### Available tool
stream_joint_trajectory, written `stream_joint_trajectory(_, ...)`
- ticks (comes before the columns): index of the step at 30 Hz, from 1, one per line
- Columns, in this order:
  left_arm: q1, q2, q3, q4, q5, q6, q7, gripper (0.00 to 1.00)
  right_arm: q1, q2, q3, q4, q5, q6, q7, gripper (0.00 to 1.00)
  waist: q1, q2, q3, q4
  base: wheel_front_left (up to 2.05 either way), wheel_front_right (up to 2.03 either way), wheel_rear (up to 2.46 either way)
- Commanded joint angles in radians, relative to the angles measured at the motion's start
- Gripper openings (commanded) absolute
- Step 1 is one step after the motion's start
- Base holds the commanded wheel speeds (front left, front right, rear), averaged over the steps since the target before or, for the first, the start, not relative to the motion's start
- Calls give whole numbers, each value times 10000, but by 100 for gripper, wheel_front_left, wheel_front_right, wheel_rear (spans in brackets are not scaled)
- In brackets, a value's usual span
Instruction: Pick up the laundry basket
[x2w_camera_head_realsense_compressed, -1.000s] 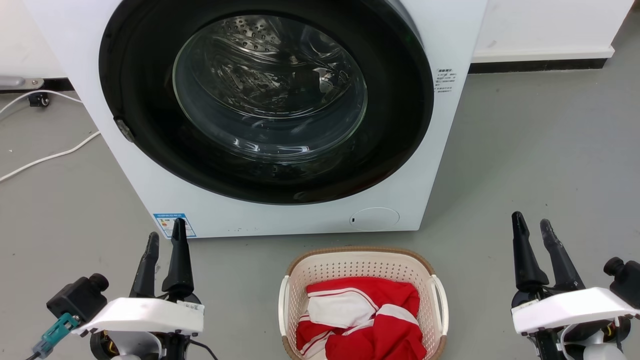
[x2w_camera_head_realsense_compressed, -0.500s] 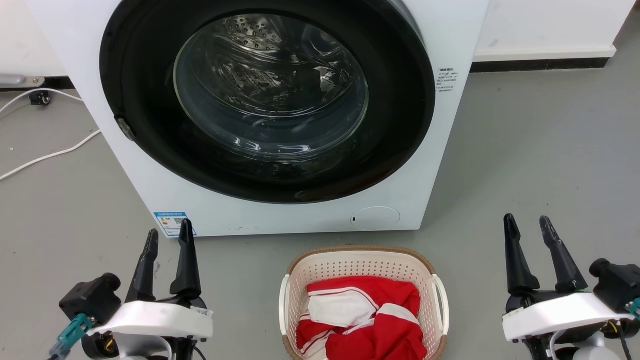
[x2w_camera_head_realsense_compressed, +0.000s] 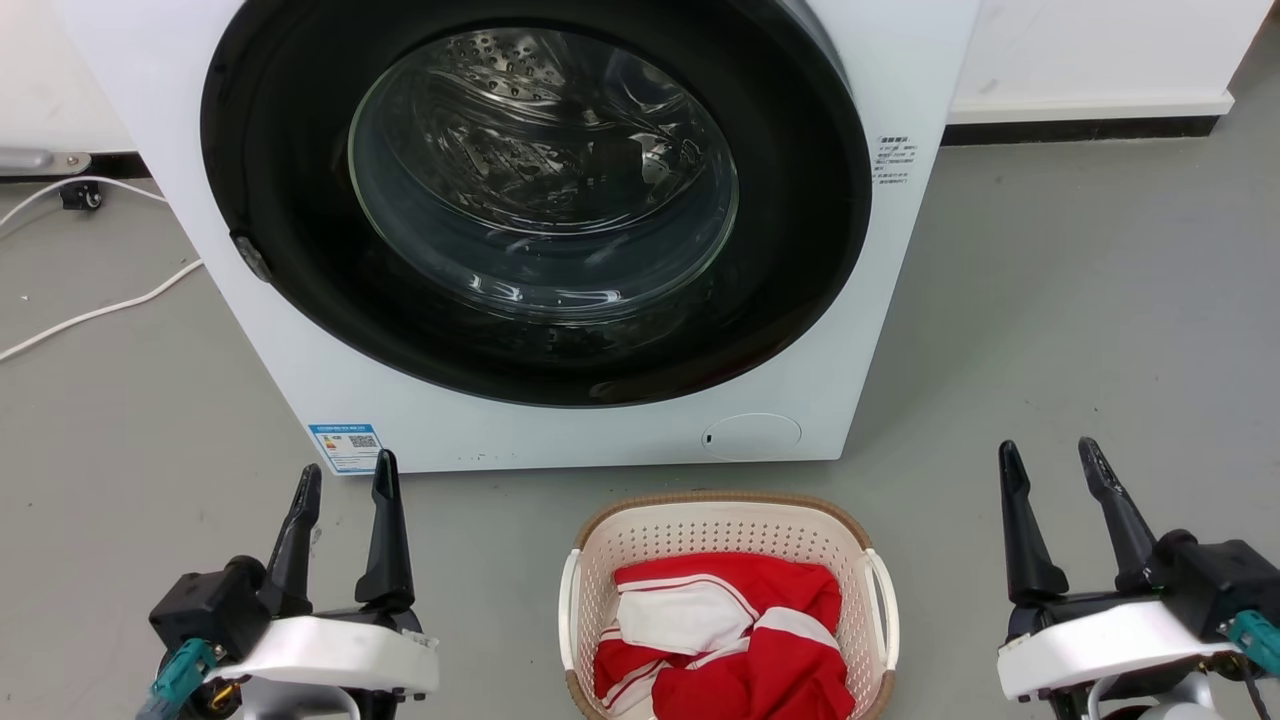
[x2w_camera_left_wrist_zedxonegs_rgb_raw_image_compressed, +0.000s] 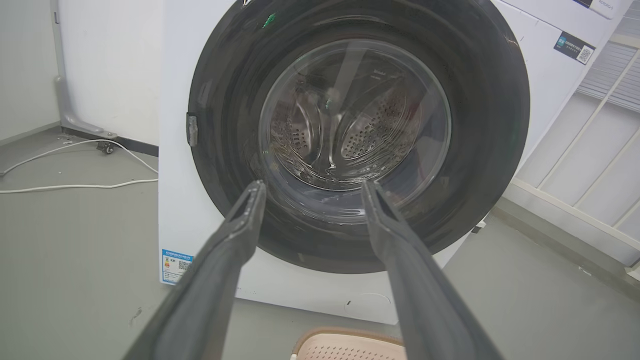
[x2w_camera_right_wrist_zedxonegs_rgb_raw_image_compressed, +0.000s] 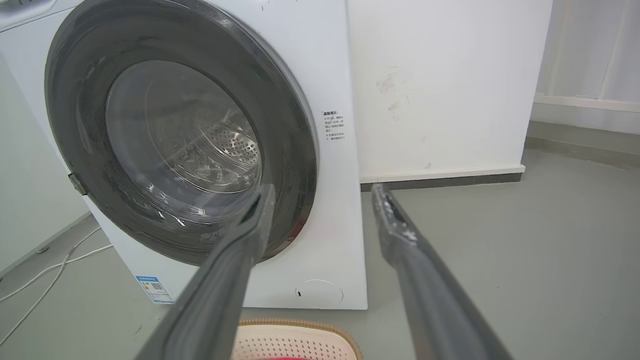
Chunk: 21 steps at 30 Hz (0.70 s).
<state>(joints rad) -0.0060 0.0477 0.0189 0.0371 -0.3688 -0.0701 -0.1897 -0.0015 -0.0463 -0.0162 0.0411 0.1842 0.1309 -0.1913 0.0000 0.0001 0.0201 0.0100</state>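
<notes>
The left gripper (x2w_camera_head_realsense_compressed: 347, 465) and right gripper (x2w_camera_head_realsense_compressed: 1046, 445) were eased in toward the laundry basket (x2w_camera_head_realsense_compressed: 715, 497), jaws kept wide open (both empty); nothing was gripped yet.

Bright, even indoor light; glare on washer door glass (x2w_camera_head_realsense_compressed: 540, 180).

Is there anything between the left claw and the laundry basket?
Nothing lies there. In the head view, the stretch between the open left claw and the laundry basket is bare grey floor.
</notes>
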Motion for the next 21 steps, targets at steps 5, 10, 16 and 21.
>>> stream_joint_trajectory(5,144,34,-18,-126,826,75,-247,100,83,-52,77,-190,-934,-2,-228,100,1,-1,-13,-5,0,0,0)
stream_joint_trajectory(10,176,35,-57,-149,1235,89,-354,100,117,-55,86,-246,-1387,-2,-333,100,0,-1,-2,14,0,0,0)
stream_joint_trajectory(16,216,36,-85,-185,1699,130,-468,100,135,-57,76,-339,-1816,-3,-453,100,0,-1,25,20,0,0,0)
stream_joint_trajectory(21,240,36,-96,-225,2064,153,-558,100,168,-59,35,-392,-2193,-3,-547,100,0,-1,41,17,0,0,0)
